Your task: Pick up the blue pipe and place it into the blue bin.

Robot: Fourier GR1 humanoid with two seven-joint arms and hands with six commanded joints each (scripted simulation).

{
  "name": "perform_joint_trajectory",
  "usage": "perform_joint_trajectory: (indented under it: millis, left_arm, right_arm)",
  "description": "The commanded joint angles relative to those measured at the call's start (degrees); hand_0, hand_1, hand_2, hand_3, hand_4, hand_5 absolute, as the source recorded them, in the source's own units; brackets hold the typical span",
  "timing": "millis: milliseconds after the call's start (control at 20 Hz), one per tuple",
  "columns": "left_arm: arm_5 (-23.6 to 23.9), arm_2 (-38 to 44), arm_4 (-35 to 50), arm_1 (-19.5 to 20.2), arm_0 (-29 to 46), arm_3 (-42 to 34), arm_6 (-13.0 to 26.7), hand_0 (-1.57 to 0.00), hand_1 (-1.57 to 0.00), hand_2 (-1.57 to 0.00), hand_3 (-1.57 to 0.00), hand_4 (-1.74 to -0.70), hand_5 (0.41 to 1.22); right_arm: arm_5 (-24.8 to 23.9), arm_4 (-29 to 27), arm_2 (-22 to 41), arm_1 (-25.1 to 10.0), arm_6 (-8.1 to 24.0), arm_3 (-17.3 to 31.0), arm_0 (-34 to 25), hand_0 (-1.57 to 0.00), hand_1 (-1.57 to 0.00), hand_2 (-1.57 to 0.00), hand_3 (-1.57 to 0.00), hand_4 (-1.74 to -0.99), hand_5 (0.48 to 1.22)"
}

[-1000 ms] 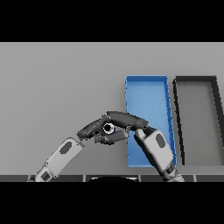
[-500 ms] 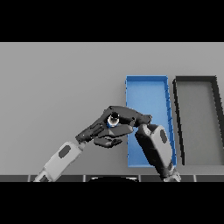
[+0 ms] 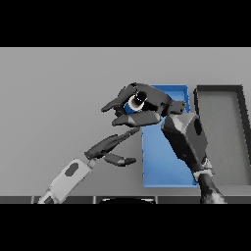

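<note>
2 hands show: the right hand [image 3: 147, 105] has its fingers curled round the blue pipe [image 3: 137, 101], held at the blue bin's [image 3: 166, 171] left rim. The left hand [image 3: 110, 146] lies beside that rim, fingers straight, holding nothing.

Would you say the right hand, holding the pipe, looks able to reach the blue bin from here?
Probably yes: the right hand, curled round the blue pipe, hangs at the blue bin's far-left edge, with nothing between them.
</note>
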Motion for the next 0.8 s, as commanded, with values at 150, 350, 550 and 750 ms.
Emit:
perform_joint_trajectory:
  millis: [150, 350, 550, 750]
  left_arm:
    - [0.19, -0.29, -0.10, 0.39, 0.24, -1.16, 2.01, 0.00, 0.00, 0.00, 0.00, -0.86, 0.484]
    - [1.01, 0.07, -0.85, 0.69, 0.31, -1.08, 1.94, 0.00, 0.00, 0.00, 0.00, -0.84, 0.474]
    - [1.17, 1.02, -0.80, 1.68, -0.12, -1.12, 2.36, 0.00, 0.00, 0.00, 0.00, -0.83, 0.463]
    - [0.82, 0.74, -1.00, 2.19, 0.60, -1.59, 1.29, 0.00, 0.00, 0.00, 0.00, -0.83, 0.463]
  right_arm:
    - [-3.09, 5.29, -5.61, -3.29, -3.46, 7.81, -4.70, -1.57, -1.57, -1.57, -1.57, -1.498, 1.221]
    - [-2.95, 11.40, -10.02, -6.97, -3.38, 17.24, -4.51, -1.57, -1.57, -1.57, -1.57, -1.498, 1.221]
    - [-2.35, 15.67, -13.56, -8.71, -3.21, 24.57, -0.12, -1.57, -1.57, -1.57, -1.57, -1.499, 1.221]
    - [-3.05, 18.22, -14.96, -8.23, -1.29, 25.42, 7.08, -1.57, -1.57, -1.57, -1.57, -1.499, 1.221]
